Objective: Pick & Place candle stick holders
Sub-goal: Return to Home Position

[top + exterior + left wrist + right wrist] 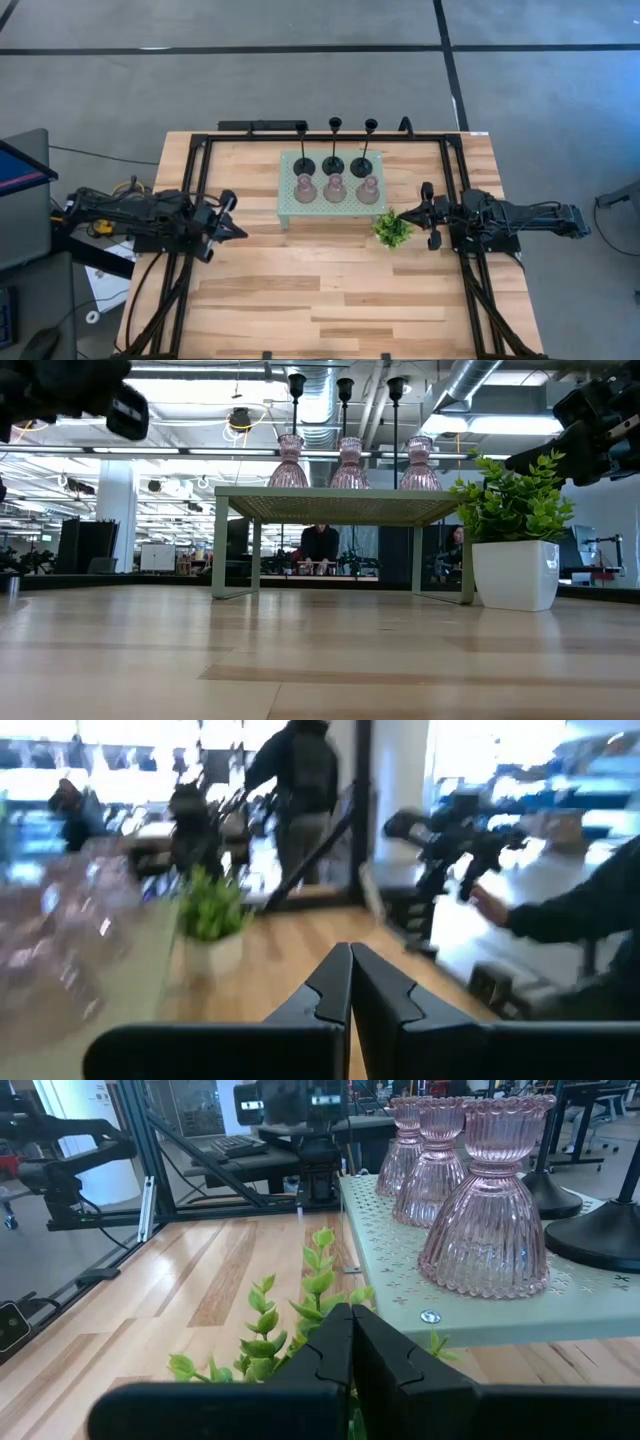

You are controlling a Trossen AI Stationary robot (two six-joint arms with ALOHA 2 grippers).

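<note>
Three black thin-stemmed candle stick holders (333,160) stand by their round bases in the far row on the pale green perforated tray (287,207). Three pink glassy holders (335,188) stand in the near row; they also show in the right wrist view (487,1220). My left gripper (238,231) is shut and empty above the table, left of the tray. My right gripper (412,213) is shut and empty just right of the small green plant (392,229).
The plant stands in a white pot (515,574) by the tray's near right corner. The tray stands on legs (219,550) above the wooden table. A black frame (190,170) runs around the table. People show in the room behind.
</note>
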